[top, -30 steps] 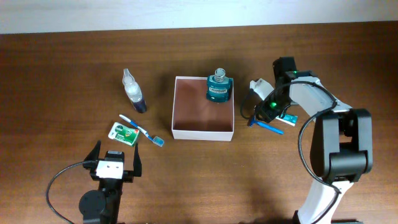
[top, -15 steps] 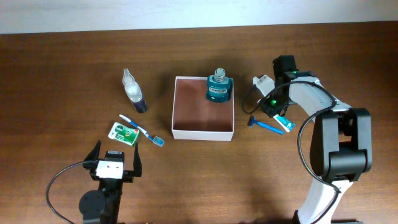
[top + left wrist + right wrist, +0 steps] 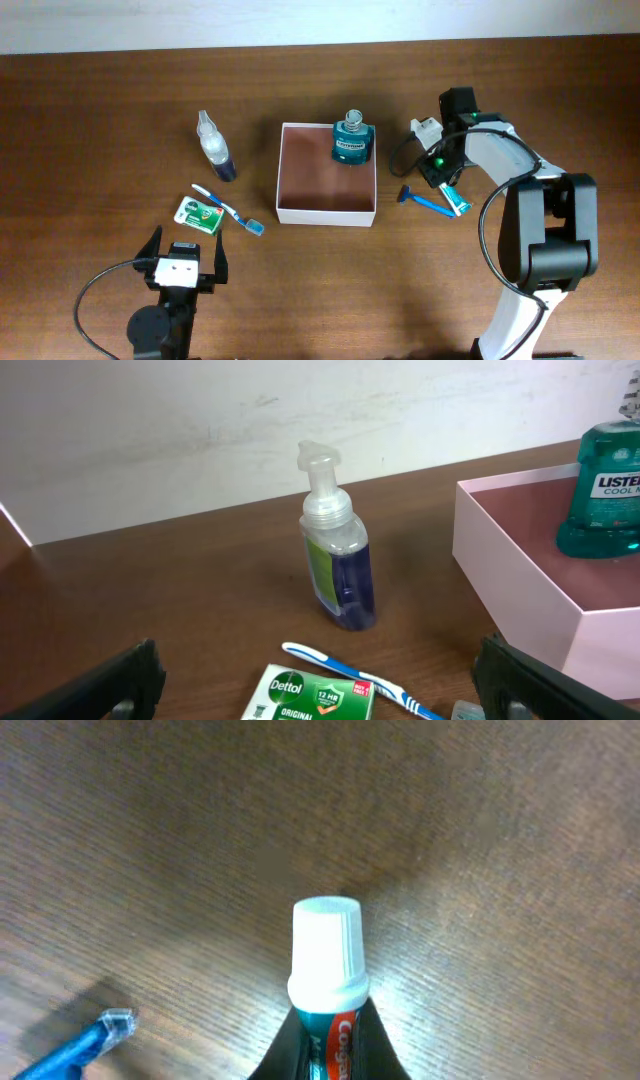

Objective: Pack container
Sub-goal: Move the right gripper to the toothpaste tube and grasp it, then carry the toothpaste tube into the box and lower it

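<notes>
Two right fingers [image 3: 272, 1068] clench a toothpaste tube [image 3: 325, 965] near the container [image 3: 325, 213]; left fingers [image 3: 105, 685] gape.

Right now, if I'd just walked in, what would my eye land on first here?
Probably the white square container in the middle of the table, with a teal mouthwash bottle standing in its far right corner. Next, to its right, the right arm's fingers are pinched on a toothpaste tube, beside a blue razor lying on the wood.
</notes>
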